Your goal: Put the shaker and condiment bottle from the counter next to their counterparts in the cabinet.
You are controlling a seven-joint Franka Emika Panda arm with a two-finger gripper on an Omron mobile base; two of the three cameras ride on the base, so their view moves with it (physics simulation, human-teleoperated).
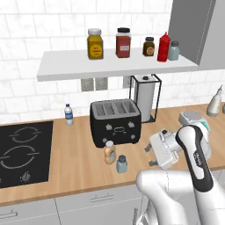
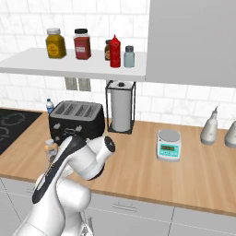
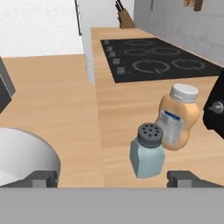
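Observation:
On the light-brown counter (image 1: pixel 79 171), in front of the toaster, the pale blue-grey shaker (image 1: pixel 121 164) (image 3: pixel 147 151) stands upright beside the orange-brown condiment bottle (image 1: pixel 110 152) (image 3: pixel 177 118) (image 2: pixel 50 149). My gripper (image 1: pixel 149 156) (image 3: pixel 113 179) is open, low over the counter just right of the shaker, with nothing between its fingers. In the hand view the shaker stands close ahead, nearer the right fingertip (image 3: pixel 183 178). Up on the white cabinet shelf (image 1: pixel 114 67) the red squeeze bottle (image 1: pixel 163 47) (image 2: pixel 115 51) and a second shaker (image 1: pixel 174 51) (image 2: pixel 129 56) stand side by side against the grey panel (image 1: pixel 189 26).
The black toaster (image 1: pixel 115 122) stands right behind the two counter items, with a paper towel holder (image 1: pixel 145 96) further back. A kitchen scale (image 1: pixel 193 119), a cooktop (image 1: pixel 24 151) and a water bottle (image 1: pixel 69 114) are nearby. Three spice jars (image 1: pixel 123 42) line the shelf's left.

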